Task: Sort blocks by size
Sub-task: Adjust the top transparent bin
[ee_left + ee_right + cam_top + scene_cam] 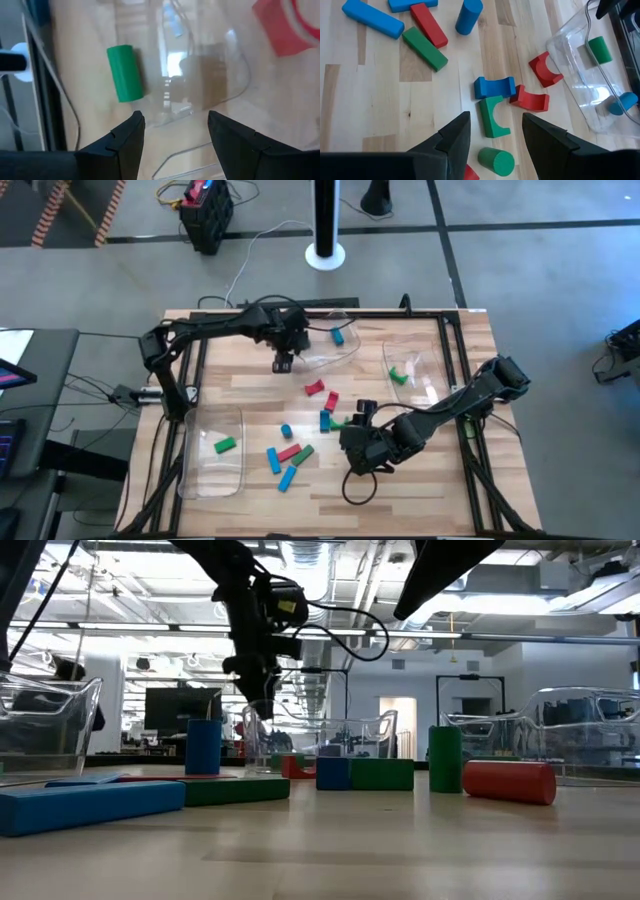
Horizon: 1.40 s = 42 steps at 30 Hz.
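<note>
High view: your left pincer (283, 364) hangs open and empty at the near rim of the far tray (345, 352), which holds a blue block and, by its wrist view, a green cylinder (125, 73). Your right pincer (357, 466), about half open with nothing in it, hovers just beside the scatter of blocks (300, 442) in the middle of the tabletop (250, 385), above an arched green block (494, 116) and a green cylinder (496, 161). One green block (224, 444) lies in the left tray (212, 453), another in the right tray (412, 373). The pieces under your right pincer crowd together, some touching; a descent here could likely nudge a neighbour or pinch two at once. The left pincer sits close enough to the tray's rim to likely clip it.
</note>
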Available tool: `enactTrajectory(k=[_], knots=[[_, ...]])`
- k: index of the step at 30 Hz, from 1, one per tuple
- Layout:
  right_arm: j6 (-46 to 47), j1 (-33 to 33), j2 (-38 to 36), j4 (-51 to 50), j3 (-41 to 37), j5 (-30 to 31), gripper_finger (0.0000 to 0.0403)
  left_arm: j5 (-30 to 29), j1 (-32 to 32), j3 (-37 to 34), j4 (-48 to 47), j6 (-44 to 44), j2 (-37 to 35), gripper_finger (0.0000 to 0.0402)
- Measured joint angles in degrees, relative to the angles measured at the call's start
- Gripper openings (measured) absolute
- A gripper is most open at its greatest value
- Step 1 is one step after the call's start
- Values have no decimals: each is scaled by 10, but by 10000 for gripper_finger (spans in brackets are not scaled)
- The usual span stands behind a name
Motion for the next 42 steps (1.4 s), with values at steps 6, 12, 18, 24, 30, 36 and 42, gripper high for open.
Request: enactTrajectory(k=[6,12,18,24,30,36,42], knots=[[0,0,0,0,0,0,207,-37,24,0,3,3,0,212],[0,0,0,0,0,0,207,-48,47,0,9,4,0,212],[0,0,0,0,0,0,207,-51,65,0,28,3,0,212],[0,0,0,0,0,0,207,-75,74,0,65,2,0,212],[-2,0,0,0,0,1,207,-76,72,0,68,-1,-19,212],[-7,-1,0,0,0,5,207,-49,51,0,62,-31,-94,212],[-8,-2,0,-7,0,5,207,48,4,0,25,-105,-200,212]])
